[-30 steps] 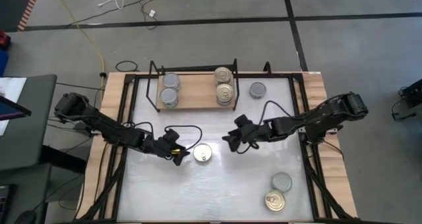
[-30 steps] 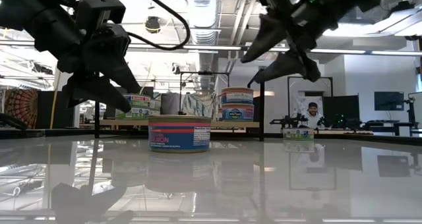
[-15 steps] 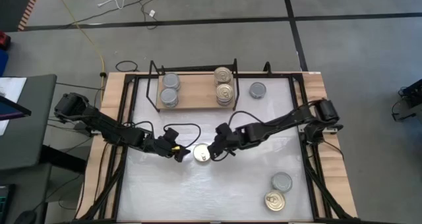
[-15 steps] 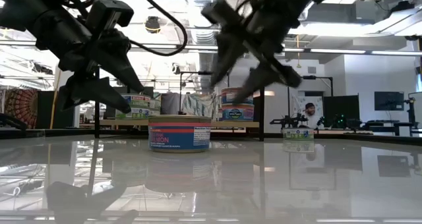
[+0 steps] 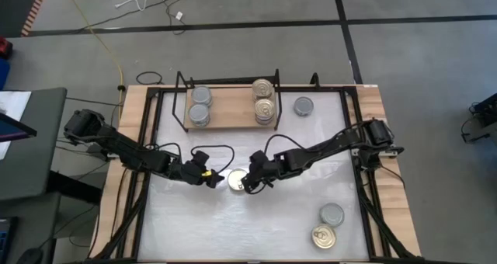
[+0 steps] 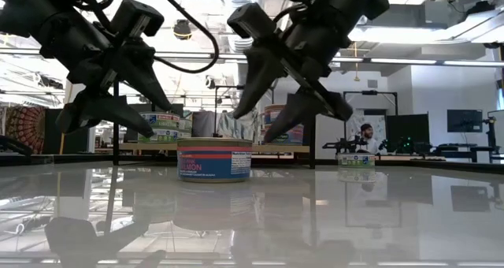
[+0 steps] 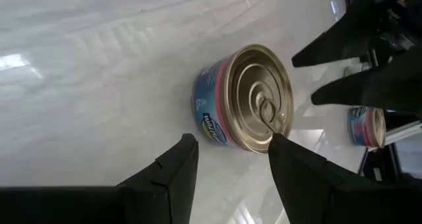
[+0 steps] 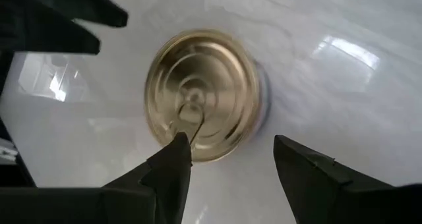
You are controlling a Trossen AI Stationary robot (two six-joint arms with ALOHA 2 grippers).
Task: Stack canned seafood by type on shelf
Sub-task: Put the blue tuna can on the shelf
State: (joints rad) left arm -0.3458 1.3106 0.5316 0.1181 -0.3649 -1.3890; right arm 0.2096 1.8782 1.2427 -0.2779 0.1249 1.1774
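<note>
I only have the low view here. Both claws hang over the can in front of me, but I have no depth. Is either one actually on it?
Observer: No. From above, the right claw is at the gold-topped can, open, not gripping.
Operator: And the left?
Observer: The left claw waits beside the can, open, clear of it.
Operator: Which way up is the can?
Observer: Ring pull up.

Left gripper (image 5: 213, 180) agape, right gripper (image 5: 245, 183) agape — facing, near
</note>
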